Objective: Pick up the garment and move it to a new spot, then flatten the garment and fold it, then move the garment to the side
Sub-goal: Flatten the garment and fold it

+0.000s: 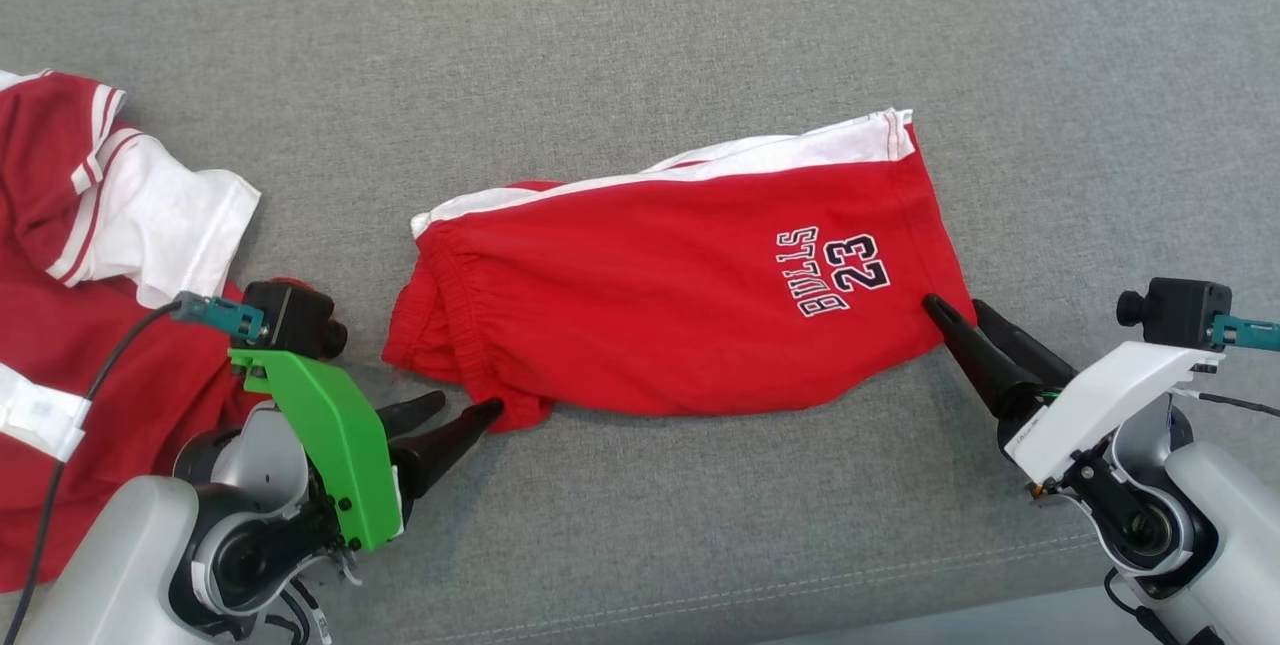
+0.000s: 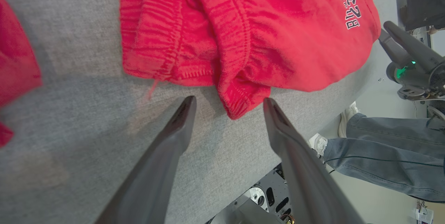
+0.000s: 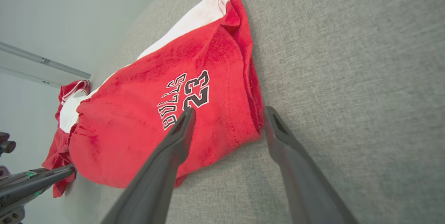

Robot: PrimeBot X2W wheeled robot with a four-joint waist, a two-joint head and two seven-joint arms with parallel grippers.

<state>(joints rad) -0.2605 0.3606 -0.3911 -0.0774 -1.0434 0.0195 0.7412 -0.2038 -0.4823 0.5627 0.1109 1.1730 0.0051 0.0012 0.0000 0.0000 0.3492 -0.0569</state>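
One pair red shorts [image 1: 660, 315], folded flat, centre of grey upholstered surface [image 1: 640, 25]. One red-white jersey [image 1: 90, 225] at left edge. Two grippers, both spread: left gripper [image 1: 468, 402] at near waistband corner, right gripper [image 1: 955, 304] at near hem corner.

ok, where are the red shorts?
Centre of the head view, on the grey surface: the red shorts lie between the left end effector at their waistband corner and the right end effector at their hem, with a red-and-white garment further left.
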